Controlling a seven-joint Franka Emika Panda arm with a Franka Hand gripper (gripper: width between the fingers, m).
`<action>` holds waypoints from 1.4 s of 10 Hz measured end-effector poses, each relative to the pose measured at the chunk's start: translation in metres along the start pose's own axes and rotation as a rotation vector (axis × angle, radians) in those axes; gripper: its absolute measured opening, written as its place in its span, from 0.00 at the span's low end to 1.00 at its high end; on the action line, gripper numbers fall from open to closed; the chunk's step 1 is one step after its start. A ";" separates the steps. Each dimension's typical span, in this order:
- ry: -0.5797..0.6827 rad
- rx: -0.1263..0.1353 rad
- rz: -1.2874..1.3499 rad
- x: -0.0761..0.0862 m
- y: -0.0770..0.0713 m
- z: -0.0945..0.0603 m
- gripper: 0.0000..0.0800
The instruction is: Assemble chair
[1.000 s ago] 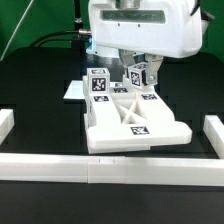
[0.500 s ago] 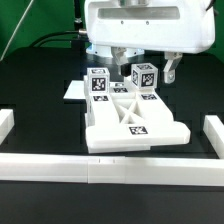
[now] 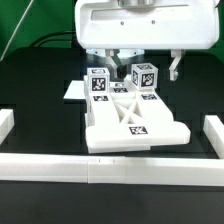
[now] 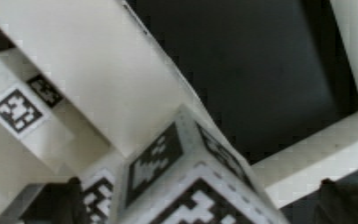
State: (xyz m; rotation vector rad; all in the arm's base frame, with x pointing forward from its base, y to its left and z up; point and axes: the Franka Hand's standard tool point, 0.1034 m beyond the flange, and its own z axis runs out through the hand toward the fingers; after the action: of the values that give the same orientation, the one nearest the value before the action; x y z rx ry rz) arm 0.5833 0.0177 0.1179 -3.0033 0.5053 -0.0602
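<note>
Pincer (image 3: 143, 66) hangs wide apart, gripping nothing, I see. Chair (image 3: 128, 118) sits on the desk (image 3: 40, 110) just beneath it, one tagged block (image 3: 144, 76) between its fingers.

No words, brand names or numerals can be read anywhere. The only signs are black-and-white square tags on the chair (image 3: 133, 118) parts: several on each of the two upright blocks, several on the flat panel with the cut-outs. The wrist view shows more of these tags (image 4: 179, 196) close up, their patterns blurred and carrying no letters.
</note>
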 end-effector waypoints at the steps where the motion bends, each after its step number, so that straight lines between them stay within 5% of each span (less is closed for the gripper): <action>1: -0.004 -0.007 -0.088 0.000 -0.001 -0.001 0.81; 5: -0.006 -0.026 -0.334 0.001 -0.001 -0.001 0.81; 8: -0.032 -0.026 -0.327 -0.002 0.001 0.000 0.81; 11: -0.203 -0.023 -0.323 -0.011 0.001 0.002 0.81; 14: -0.180 -0.025 -0.329 -0.008 -0.002 0.005 0.78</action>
State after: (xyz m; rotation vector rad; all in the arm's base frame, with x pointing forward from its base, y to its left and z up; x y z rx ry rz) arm 0.5762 0.0224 0.1125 -3.0433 -0.0070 0.1923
